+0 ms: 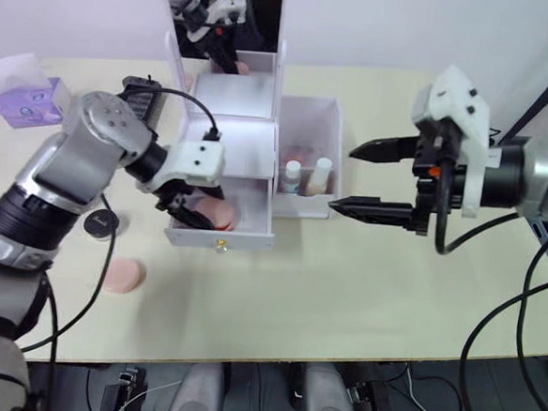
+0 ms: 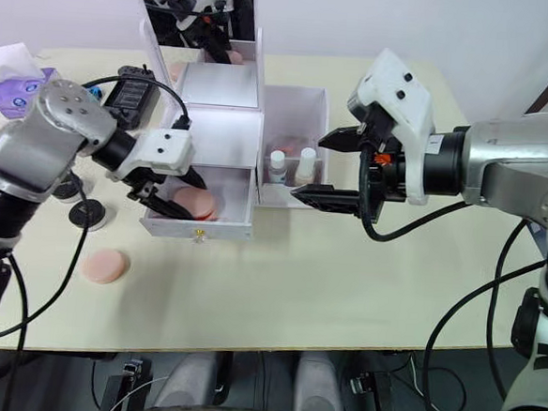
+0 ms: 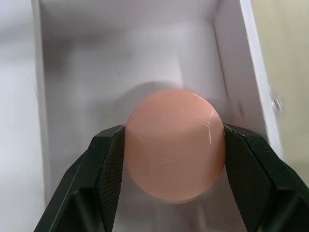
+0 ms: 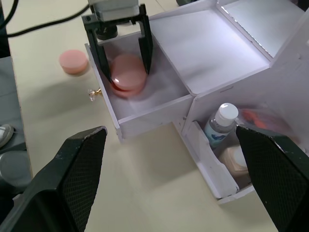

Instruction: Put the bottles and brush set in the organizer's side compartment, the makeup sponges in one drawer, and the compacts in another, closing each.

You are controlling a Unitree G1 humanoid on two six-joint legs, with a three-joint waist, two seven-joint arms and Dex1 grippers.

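The white organizer (image 1: 232, 132) stands at the table's far middle with one gold-knobbed drawer (image 1: 220, 235) pulled out. Inside that drawer my left gripper (image 1: 198, 214) is shut on a pink makeup sponge (image 3: 174, 145), its pads (image 3: 111, 154) pressing both edges. A second makeup sponge (image 1: 123, 276) lies on the table, front left. Both bottles (image 1: 292, 176) (image 1: 321, 175) stand in the side compartment (image 1: 311, 109), with the pink brush set (image 4: 260, 118) behind them. Two black compacts (image 2: 87, 213) (image 2: 66, 186) sit left of the drawer. My right gripper (image 1: 343, 180) hovers open just right of the side compartment.
The upright mirror lid (image 1: 225, 28) rises behind the organizer. A black handheld console (image 2: 131, 92) with a cable lies behind my left arm. A tissue box (image 1: 27, 99) sits at the far left. Bare tabletop (image 1: 324, 303) stretches in front of the organizer.
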